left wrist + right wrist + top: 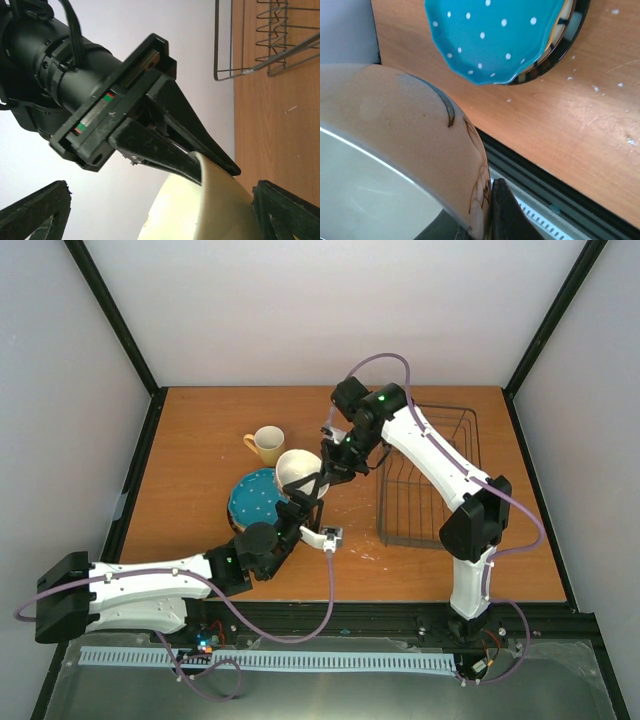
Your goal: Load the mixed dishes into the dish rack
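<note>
The small cream-white bowl (295, 470) hangs tilted in the air over the table's middle. My right gripper (326, 468) is shut on its rim. The left wrist view shows its two black fingers (170, 150) pinching the bowl's wall (220, 210). In the right wrist view one finger (504, 212) presses the bowl's outer side (410, 135). My left gripper (303, 497) is open, with its fingers wide apart on either side of the bowl. The teal dotted plate (255, 498) tops a stack (500, 35) over the orange-yellow (566, 20) and striped plates. The yellow mug (268, 445) stands behind. The dish rack (425, 475) is at right.
The rack's far corner shows in the left wrist view (250, 70). The table's black front rail (555, 185) lies under the bowl in the right wrist view. Grey walls close in the back and sides.
</note>
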